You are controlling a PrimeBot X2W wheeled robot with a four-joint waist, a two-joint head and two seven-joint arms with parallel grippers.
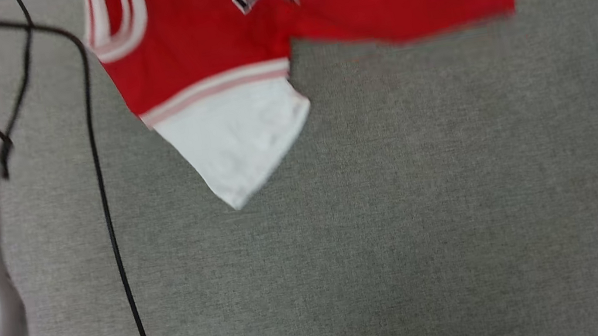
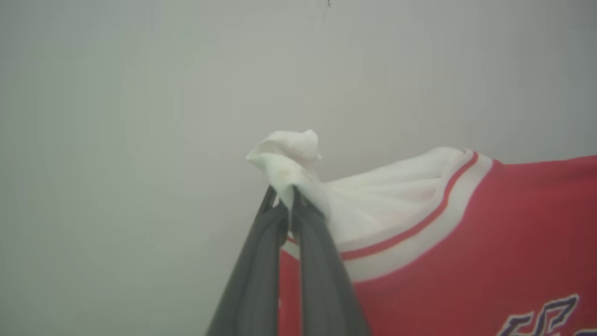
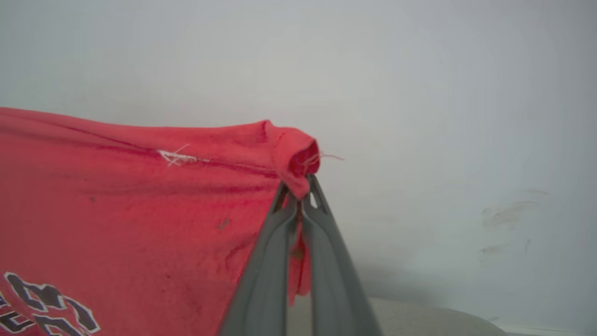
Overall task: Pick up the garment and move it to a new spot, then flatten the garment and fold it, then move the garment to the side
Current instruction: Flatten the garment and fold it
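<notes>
While the left gripper point(image 2: 285, 198) pinches its white sleeve point(image 2: 382, 205) and the right gripper point(image 3: 301, 195) a red corner point(image 3: 296, 156), the red black-lettered jersey garment point(image 1: 210, 51) needs holding taut until touchdown.

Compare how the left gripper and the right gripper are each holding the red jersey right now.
The left gripper pinches the garment by its white sleeve; the right gripper pinches a red corner. White cloth bunches in a knob above the left fingers; a rolled red edge with loose threads sits above the right fingers. Both are shut on the cloth.
</notes>
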